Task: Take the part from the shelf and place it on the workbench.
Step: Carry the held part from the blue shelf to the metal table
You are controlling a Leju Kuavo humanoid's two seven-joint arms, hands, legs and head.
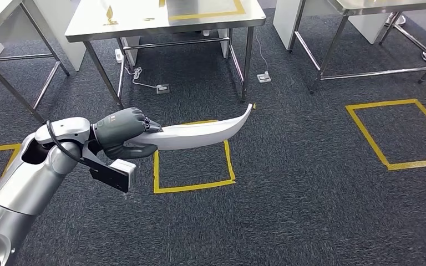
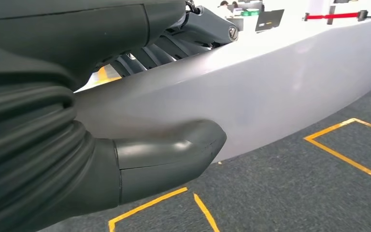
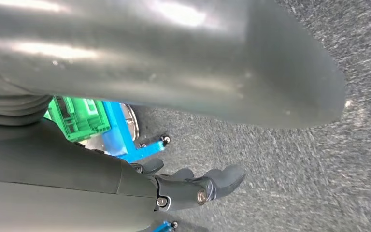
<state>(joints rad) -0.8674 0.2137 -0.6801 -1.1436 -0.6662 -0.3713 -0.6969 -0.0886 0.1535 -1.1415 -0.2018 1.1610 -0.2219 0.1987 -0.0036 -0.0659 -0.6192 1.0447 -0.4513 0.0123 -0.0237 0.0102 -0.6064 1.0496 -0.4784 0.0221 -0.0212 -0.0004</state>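
Note:
The part (image 1: 199,133) is a long, curved white shell tapering to a point. My left hand (image 1: 123,133) grips its thick end and holds it level above the dark carpet, its tip pointing to the right. In the left wrist view the thumb (image 2: 169,154) lies under the white part (image 2: 270,92) and the darker fingers (image 2: 174,41) wrap over its upper edge. My right hand (image 3: 140,183) hangs over the carpet with its fingers apart and nothing in it.
Yellow tape squares mark the carpet below the part (image 1: 194,166) and at the right (image 1: 399,133). Steel tables stand at the far left (image 1: 0,16) and far right (image 1: 366,5). Cables and sockets (image 1: 162,88) lie under the workbench. A green crate (image 3: 79,118) sits on a blue cart.

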